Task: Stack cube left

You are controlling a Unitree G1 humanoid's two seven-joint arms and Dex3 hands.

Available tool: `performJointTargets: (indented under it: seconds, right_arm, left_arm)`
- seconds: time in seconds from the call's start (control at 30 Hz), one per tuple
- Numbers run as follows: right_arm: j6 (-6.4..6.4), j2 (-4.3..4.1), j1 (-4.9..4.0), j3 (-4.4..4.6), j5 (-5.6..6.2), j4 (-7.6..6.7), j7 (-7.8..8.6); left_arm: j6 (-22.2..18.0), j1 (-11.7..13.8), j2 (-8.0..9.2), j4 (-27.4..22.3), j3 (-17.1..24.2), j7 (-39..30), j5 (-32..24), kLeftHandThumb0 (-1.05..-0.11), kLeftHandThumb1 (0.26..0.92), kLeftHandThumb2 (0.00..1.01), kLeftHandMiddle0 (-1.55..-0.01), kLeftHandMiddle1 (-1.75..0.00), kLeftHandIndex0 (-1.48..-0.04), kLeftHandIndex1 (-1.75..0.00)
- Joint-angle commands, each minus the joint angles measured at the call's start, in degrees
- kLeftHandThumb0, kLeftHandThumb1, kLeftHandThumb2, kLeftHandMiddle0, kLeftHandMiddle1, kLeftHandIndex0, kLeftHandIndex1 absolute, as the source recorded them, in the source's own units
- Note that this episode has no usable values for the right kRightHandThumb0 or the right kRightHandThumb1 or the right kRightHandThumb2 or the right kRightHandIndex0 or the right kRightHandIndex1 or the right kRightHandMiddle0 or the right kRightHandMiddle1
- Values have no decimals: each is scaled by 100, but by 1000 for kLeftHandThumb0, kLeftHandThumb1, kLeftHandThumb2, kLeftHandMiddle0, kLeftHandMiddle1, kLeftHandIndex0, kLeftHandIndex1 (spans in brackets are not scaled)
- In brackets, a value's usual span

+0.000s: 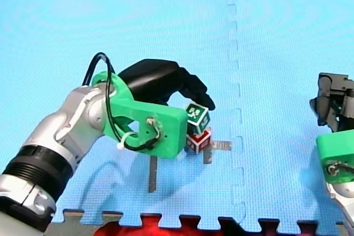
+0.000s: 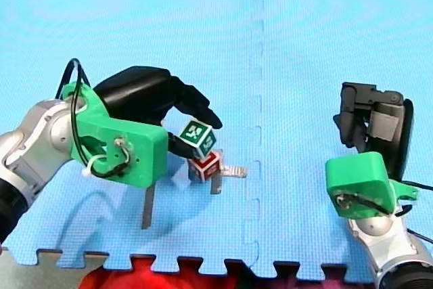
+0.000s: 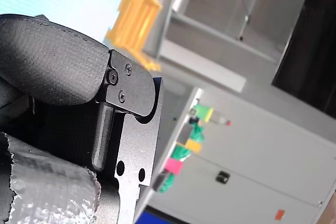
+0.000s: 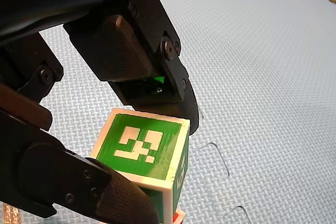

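Left hand grasps the green cube between its fingers, tilted directly above the red cube on the foam mat; right hand is well apart, empty, whether open or closed cannot be told. Risk: release while tilted may let the green cube slide off; finger contact may displace the red cube.

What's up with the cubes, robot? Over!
Left robot hand gripping green patterned cube, tilted atop red cube. Right robot hand empty, right side of blue foam mat. Nothing blocking.
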Motion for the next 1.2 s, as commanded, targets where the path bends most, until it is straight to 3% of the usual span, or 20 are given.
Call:
performJointTargets:
  seconds: [0.0,0.5,1.17]
  right_arm:
    - [7,-11,-27,-6,0,12,-22]
    - [60,15,-5,16,-29,-45,-99]
    - [42,27,6,1,-46,-44,-137]
  left_arm:
    - [14,-14,-2,-70,-29,-23,27,-493,809,0,-1023,-1746,-1262,-90]
    - [128,54,25,-373,-61,-100,100,-500,810,1,-1009,-1746,-1265,-78]
    - [-24,-66,-96,220,-279,374,444,-491,820,1,-989,-1694,-1272,-48]
